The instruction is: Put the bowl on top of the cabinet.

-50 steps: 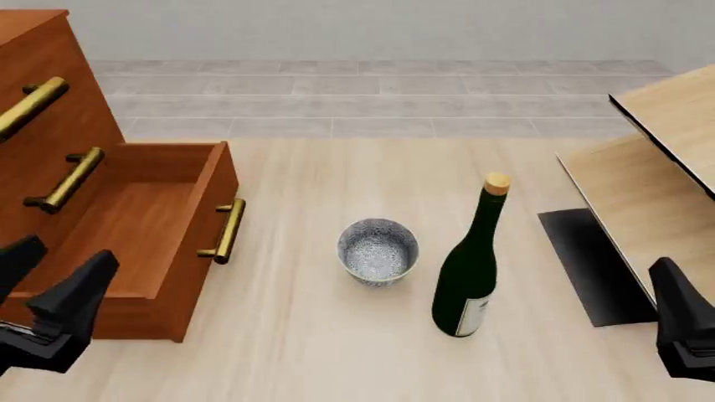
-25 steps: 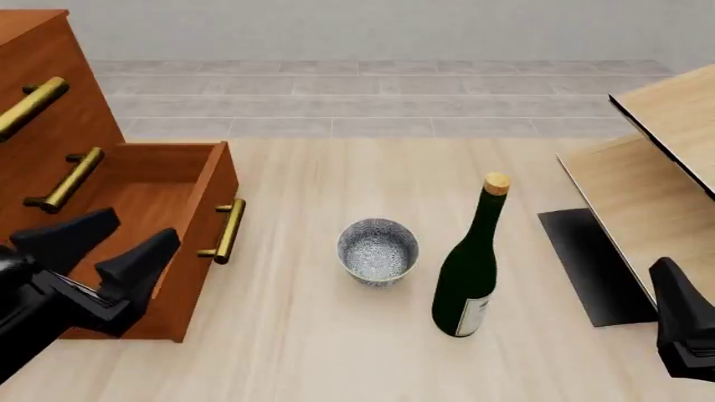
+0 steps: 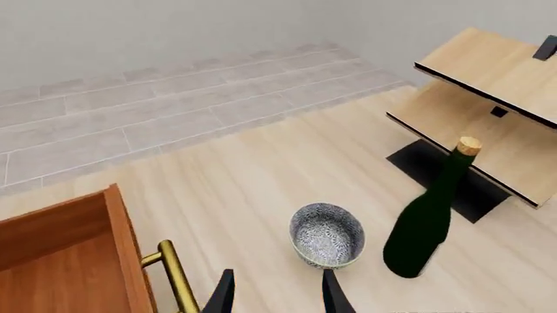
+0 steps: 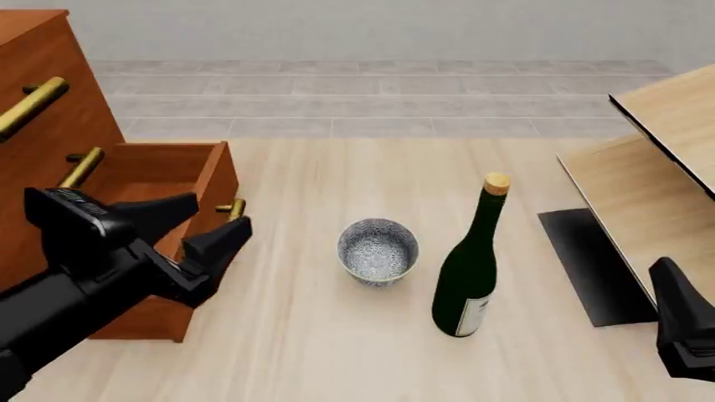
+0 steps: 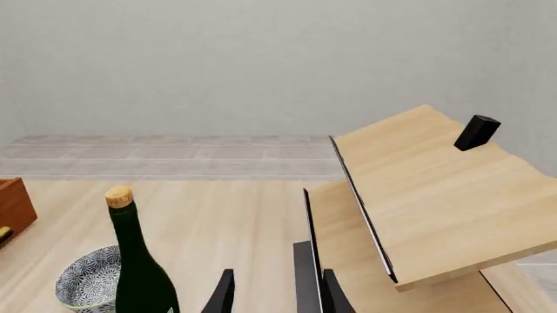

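Observation:
The speckled grey-white bowl stands upright on the table, between the cabinet's open drawer and a dark wine bottle. The reddish-brown cabinet fills the far left, and its top shows only at the frame's corner. My left gripper is open and empty, hovering by the drawer's front, left of the bowl. In the left wrist view the bowl lies just beyond the left gripper. My right gripper sits low at the right edge; in its own view the right gripper is open and empty.
The bottom drawer is pulled out with a brass handle. The wine bottle stands right of the bowl. Pale wood panels with black edges lean at the right, with a small black block on them.
My left arm has swung forward and to the right, from the near-left corner across the open drawer toward the bowl. The right arm, bowl and bottle have not moved.

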Robot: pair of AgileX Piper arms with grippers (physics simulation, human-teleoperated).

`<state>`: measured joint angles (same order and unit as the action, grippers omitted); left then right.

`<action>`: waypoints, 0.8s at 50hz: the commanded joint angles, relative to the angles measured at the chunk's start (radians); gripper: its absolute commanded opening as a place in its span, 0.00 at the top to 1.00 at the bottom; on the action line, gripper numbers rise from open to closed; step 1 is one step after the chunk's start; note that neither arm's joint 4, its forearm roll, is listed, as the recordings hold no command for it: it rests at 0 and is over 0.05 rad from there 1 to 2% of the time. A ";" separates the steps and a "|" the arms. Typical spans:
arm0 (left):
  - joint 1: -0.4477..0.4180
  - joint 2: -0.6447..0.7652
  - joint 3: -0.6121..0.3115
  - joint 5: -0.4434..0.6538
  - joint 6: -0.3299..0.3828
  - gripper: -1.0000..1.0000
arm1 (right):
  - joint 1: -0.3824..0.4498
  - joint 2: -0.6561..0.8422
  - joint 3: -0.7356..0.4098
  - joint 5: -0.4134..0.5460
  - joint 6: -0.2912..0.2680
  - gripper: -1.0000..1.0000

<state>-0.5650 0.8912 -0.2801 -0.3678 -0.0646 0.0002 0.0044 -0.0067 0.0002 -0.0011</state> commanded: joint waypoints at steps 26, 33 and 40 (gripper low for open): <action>-0.119 0.389 -0.220 -0.036 -0.036 0.00 | 0.000 0.001 0.000 0.000 0.000 0.00; -0.134 0.423 -0.248 -0.031 -0.031 0.00 | 0.000 0.001 0.001 -0.002 0.000 0.00; -0.117 0.459 -0.271 -0.038 -0.045 0.00 | 0.000 0.000 0.000 -0.001 0.000 0.00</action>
<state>-0.6849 1.2922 -0.5123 -0.4019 -0.1001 0.0003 0.0046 -0.0072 0.0005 -0.0012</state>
